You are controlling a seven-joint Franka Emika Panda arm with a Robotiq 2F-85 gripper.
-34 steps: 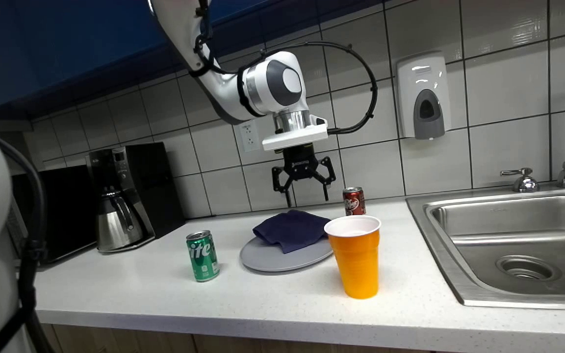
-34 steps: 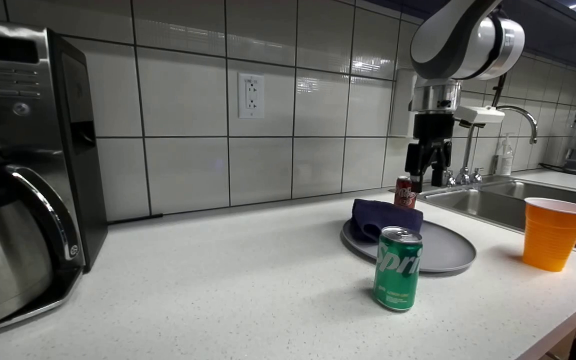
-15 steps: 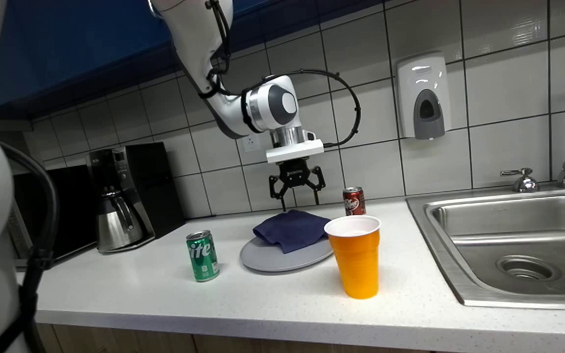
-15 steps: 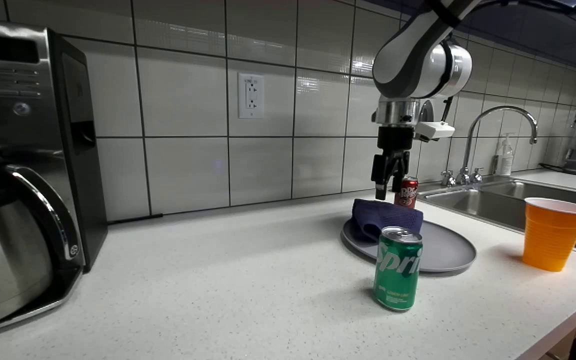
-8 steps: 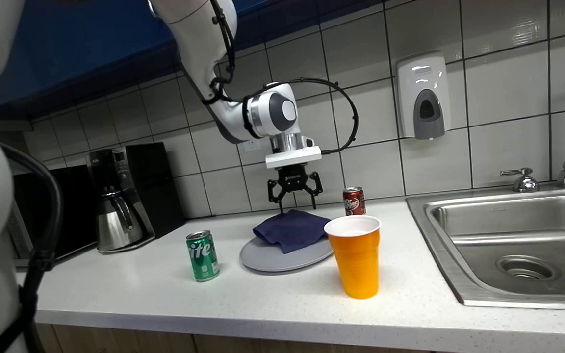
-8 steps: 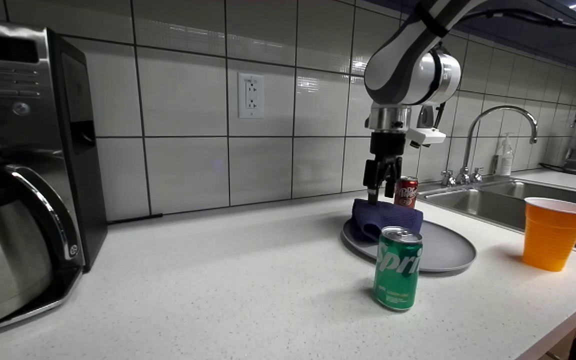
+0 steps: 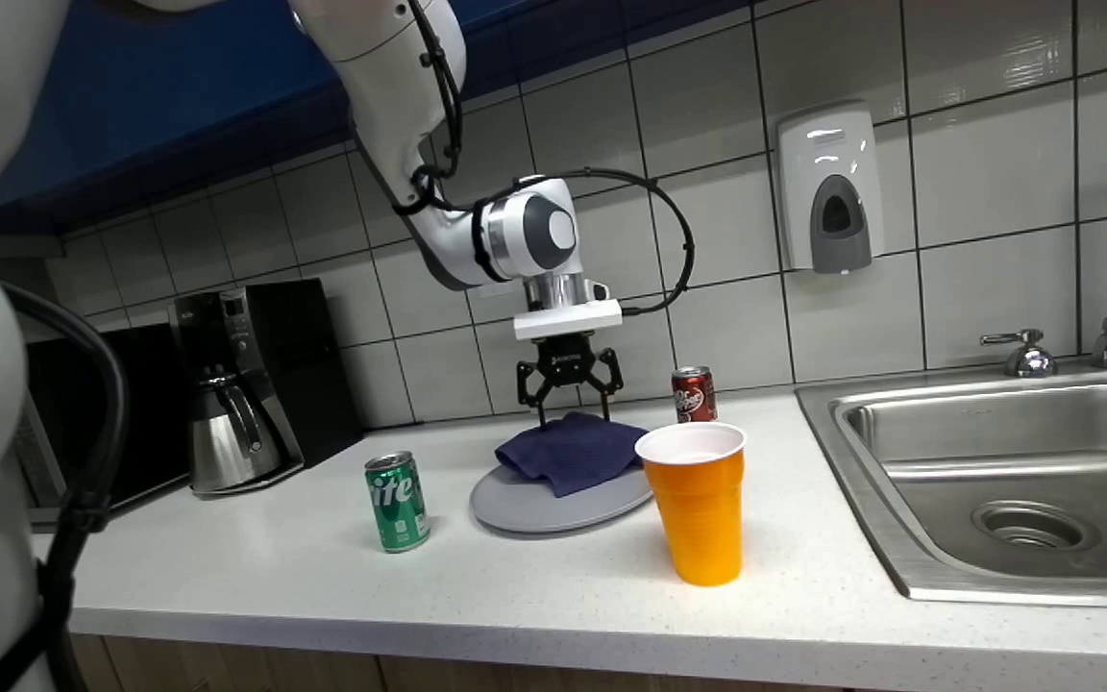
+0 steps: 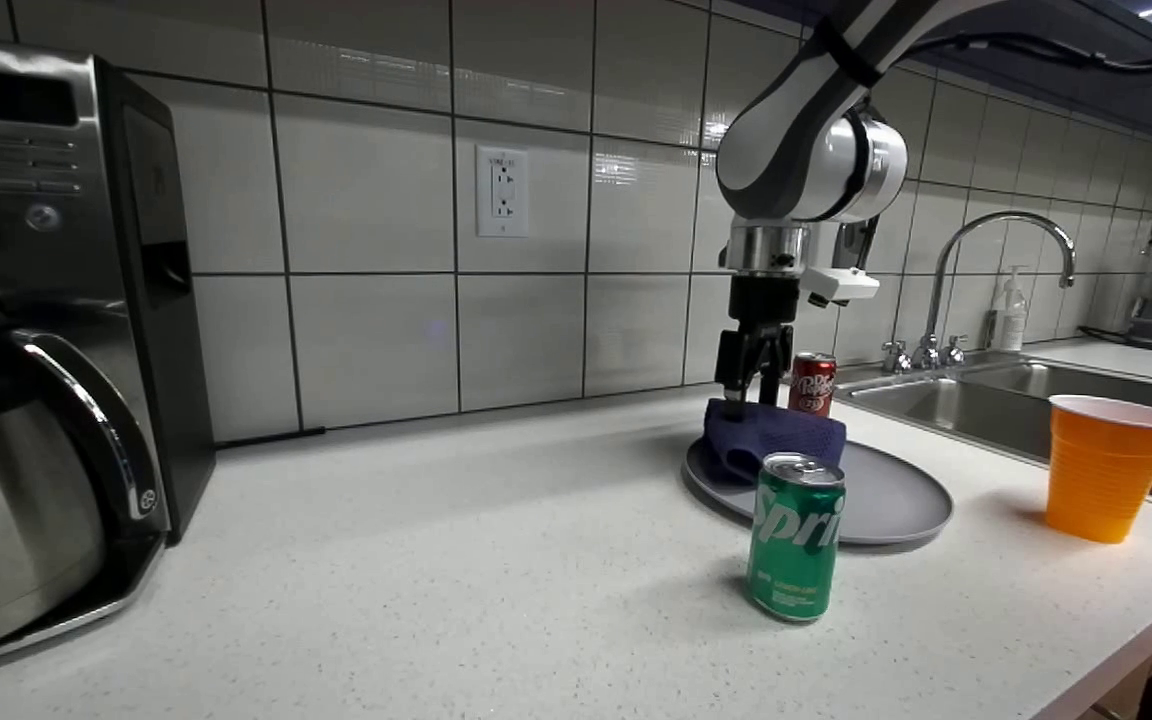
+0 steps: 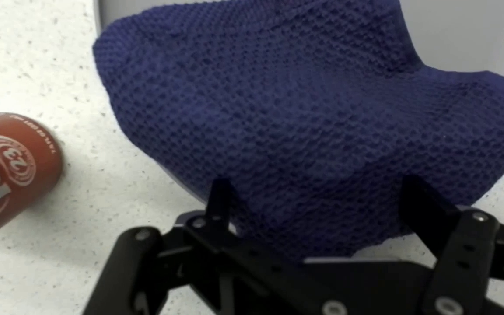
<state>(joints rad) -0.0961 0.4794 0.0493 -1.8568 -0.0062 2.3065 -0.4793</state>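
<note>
Above the counter [image 7: 304,577], the end effector [image 7: 574,423] dropped nearer the cloth [image 7: 575,459].

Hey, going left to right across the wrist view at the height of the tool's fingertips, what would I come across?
Red soda can, speckled white counter, one finger of the tool, navy cloth, the other finger, a bit more cloth, then counter again.

White arm [image 7: 453,238] bent, end effector [image 7: 574,420] pointing down, fingers [image 9: 425,210] apart
</note>
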